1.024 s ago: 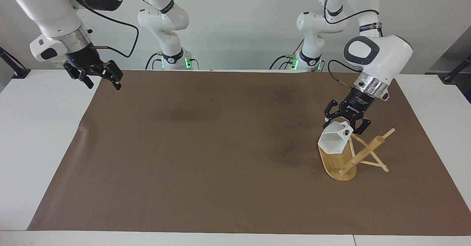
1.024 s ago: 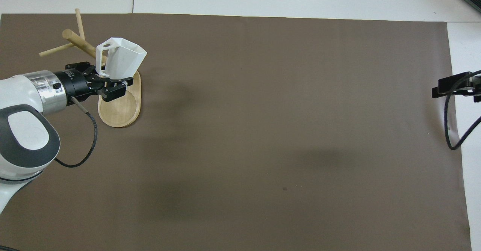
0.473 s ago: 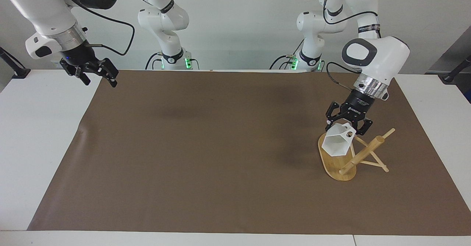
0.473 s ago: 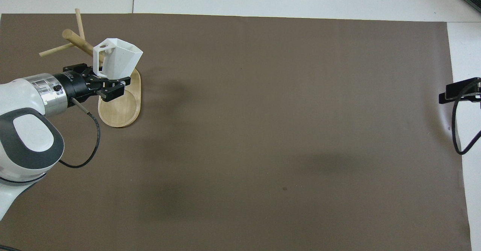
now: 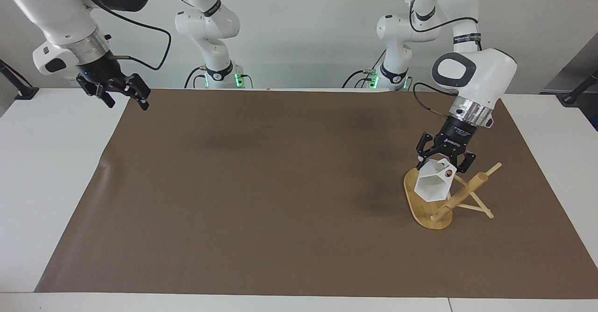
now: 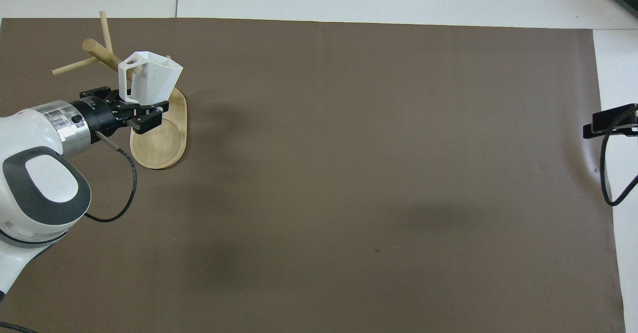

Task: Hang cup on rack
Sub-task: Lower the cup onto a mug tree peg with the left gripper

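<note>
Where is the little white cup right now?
The cup is up in the air in the left tool, tipped over the rack's base beside its post, at the left arm's end of the table.

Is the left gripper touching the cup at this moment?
Touching. In the facing view the left gripper has its fingers closed on the cup, holding it tilted in the air over the rack.

Facing view: high, across table, toward robots. Overhead: steep down. Both share mat [image 5: 261, 186].
</note>
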Controlling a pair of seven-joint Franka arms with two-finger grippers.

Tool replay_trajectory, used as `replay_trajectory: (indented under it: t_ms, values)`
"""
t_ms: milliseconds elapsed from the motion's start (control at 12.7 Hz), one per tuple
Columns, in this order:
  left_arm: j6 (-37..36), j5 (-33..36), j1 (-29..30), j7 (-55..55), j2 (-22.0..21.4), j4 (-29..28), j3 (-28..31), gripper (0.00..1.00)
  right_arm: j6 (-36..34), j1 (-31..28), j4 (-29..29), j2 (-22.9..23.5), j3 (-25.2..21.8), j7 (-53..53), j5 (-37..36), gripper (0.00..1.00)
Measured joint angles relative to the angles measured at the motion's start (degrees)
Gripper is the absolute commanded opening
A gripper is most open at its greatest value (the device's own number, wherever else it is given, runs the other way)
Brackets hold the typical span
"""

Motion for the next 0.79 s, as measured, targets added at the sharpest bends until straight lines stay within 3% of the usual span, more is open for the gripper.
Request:
replay_trajectory:
  t_ms: [79,630,788]
  values:
    - [0.1,0.0,0.0,-0.2,0.0,-0.1,0.0,0.99,0.0,0.0,0.0,0.0,-0.3,0.0,0.0,1.0]
    - [0.5,0.0,0.8,-0.6,0.0,-0.1,0.5,1.0,0.0,0.2,0.0,0.0,0.1,0.0,0.0,1.0]
    - [-0.4,3.1,2.5,-0.5,-0.1,0.1,0.6,1.0,0.0,0.4,0.0,-0.1,1.1,0.0,0.0,1.0]
